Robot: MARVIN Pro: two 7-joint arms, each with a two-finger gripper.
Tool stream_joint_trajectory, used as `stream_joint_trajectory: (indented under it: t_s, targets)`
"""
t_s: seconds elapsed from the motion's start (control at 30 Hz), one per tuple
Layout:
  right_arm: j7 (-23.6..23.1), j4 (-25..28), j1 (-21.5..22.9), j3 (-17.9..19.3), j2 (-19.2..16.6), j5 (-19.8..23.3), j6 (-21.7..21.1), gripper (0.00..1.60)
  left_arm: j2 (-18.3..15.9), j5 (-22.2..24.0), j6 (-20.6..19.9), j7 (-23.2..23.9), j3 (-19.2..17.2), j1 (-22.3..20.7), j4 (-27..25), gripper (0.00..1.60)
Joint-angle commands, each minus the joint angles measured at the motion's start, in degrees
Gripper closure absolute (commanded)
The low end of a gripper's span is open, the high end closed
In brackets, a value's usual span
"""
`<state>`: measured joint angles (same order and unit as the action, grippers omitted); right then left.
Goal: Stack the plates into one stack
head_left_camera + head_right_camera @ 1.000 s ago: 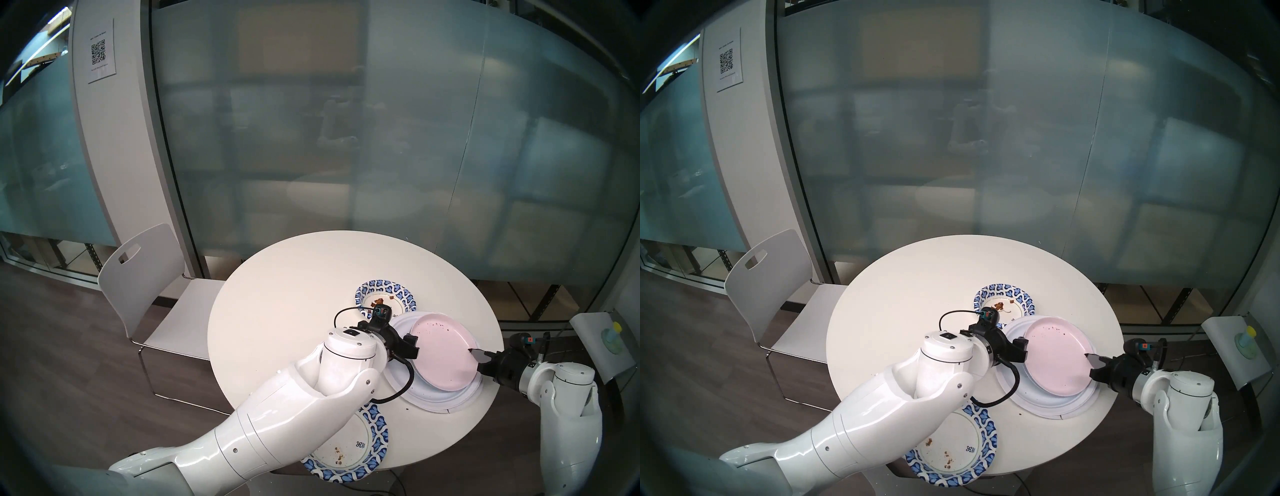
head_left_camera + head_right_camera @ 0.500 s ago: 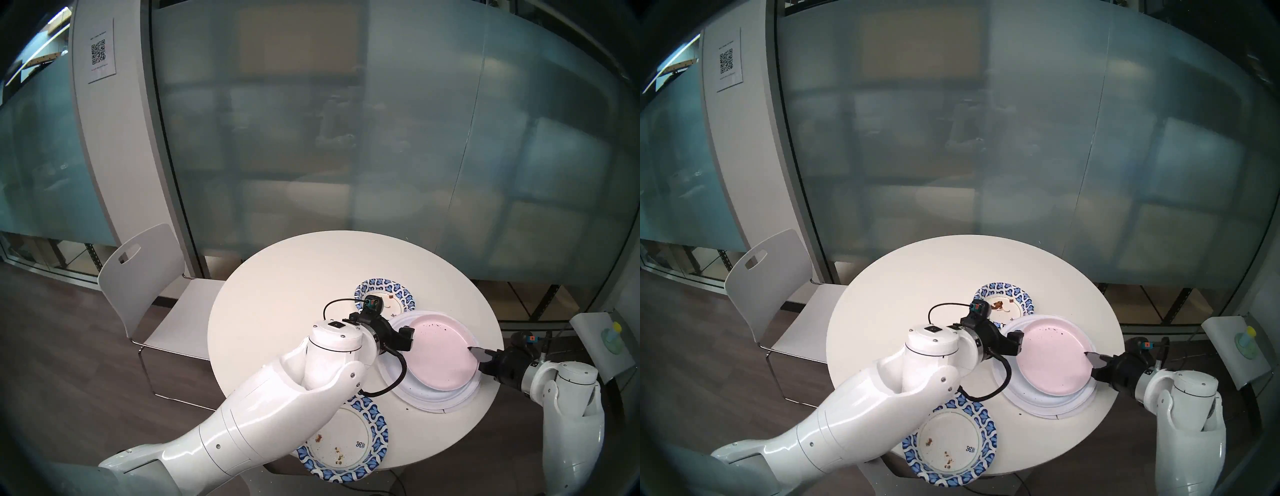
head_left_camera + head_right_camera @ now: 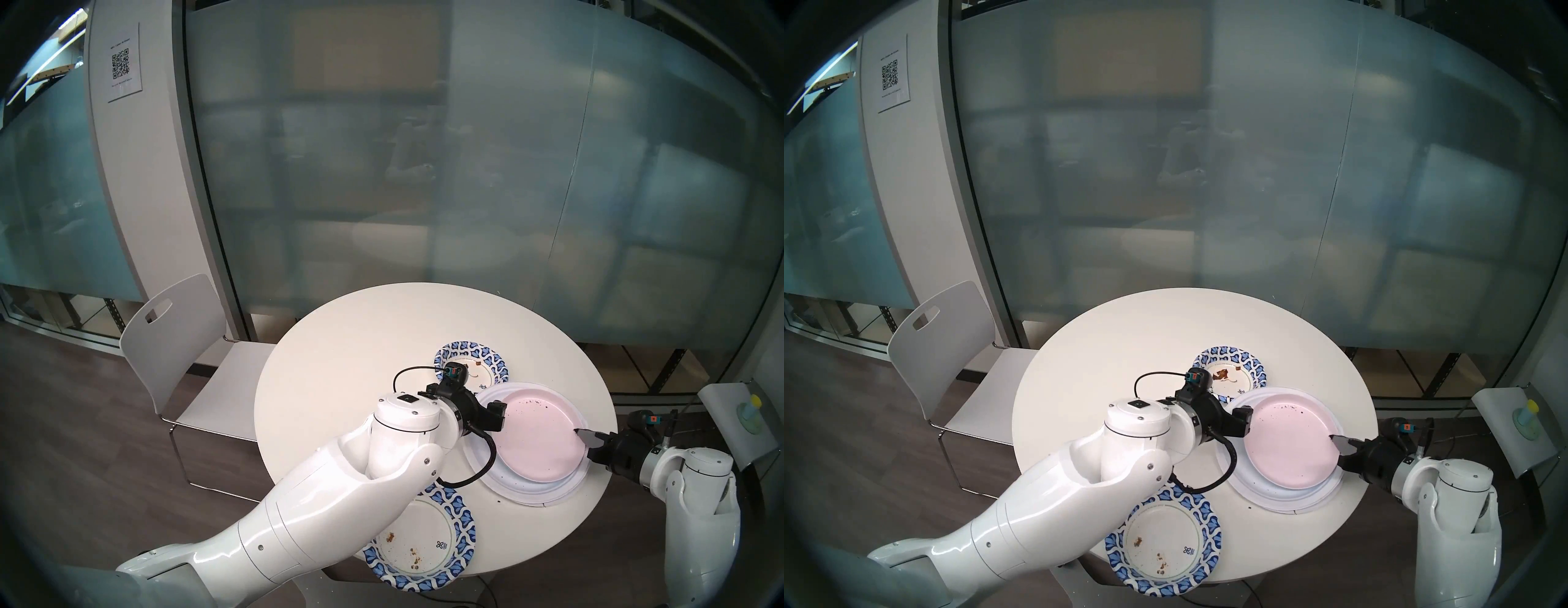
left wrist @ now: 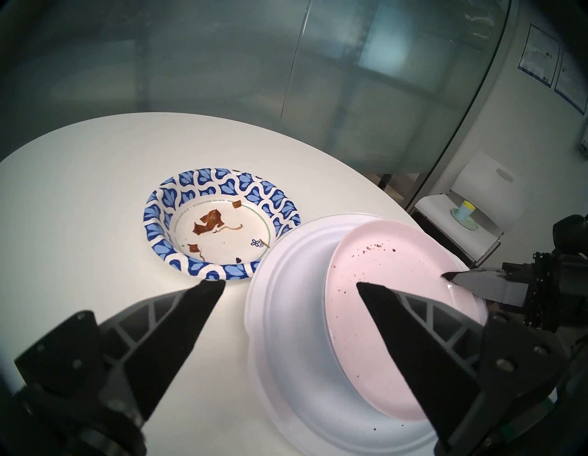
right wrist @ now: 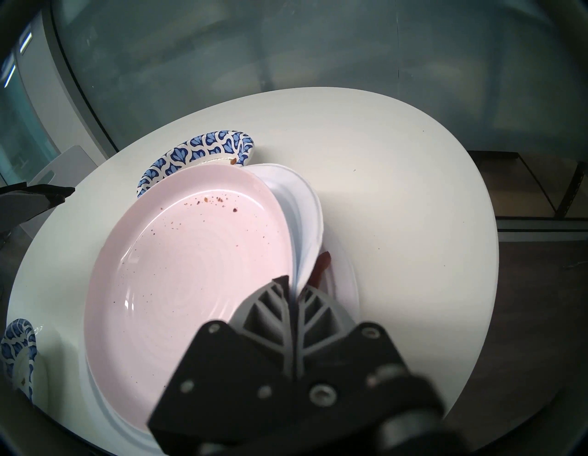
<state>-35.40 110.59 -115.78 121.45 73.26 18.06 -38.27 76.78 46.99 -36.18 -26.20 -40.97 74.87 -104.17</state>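
A round white table (image 3: 360, 339) fills the lower middle of the head views. At its right side sits the stack (image 3: 530, 488): wide white plates at the bottom, with a pink plate (image 3: 539, 437) on top holding a scatter of dark crumbs. The right gripper (image 5: 291, 288), in from the right edge, is pinched together on the right rim of the pink plate and the pale one just under it, lifting that side off the white plate below. The left gripper (image 4: 289, 286) hangs at the stack's left edge, fingers spread wide and holding nothing. Just above the stack a patterned bowl (image 4: 222, 223) holds brown food scraps. At the table's lower edge lies a patterned plate (image 3: 428, 547) with a few brown crumbs, apart from the stack.
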Motion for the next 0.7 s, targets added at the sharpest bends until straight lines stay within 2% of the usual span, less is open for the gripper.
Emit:
stream_joint_trajectory:
  t_s: [0.0, 0.43, 0.5, 0.57, 0.67]
  targets:
    - [-0.2, 1.5, -1.0, 1.5, 0.4, 0.2, 1.1, 1.6, -0.3, -0.2, 0.2, -0.1, -0.1, 0.0, -1.6, 0.0]
    - [0.0, -0.4, -1.0, 0.8, 0.9, -0.6, 2.2, 1.6, -1.1, 0.0, 0.5, 0.2, -0.3, 0.2, -1.9, 0.0]
    - [0.2, -0.7, -0.4, 0.4, 0.9, -0.9, 2.2, 1.07, -1.3, 0.1, 0.4, 0.3, -0.5, 0.2, -1.9, 0.0]
    - [0.4, -0.7, -0.1, 0.0, 0.7, -1.2, 2.3, 1.01, -1.4, 0.1, 0.4, 0.4, -0.6, 0.1, -1.9, 0.0]
    - [0.6, -0.5, 0.4, -0.3, 0.5, -1.5, 2.0, 0.83, -1.5, 0.2, 0.4, 0.5, -0.7, 0.1, -1.9, 0.0]
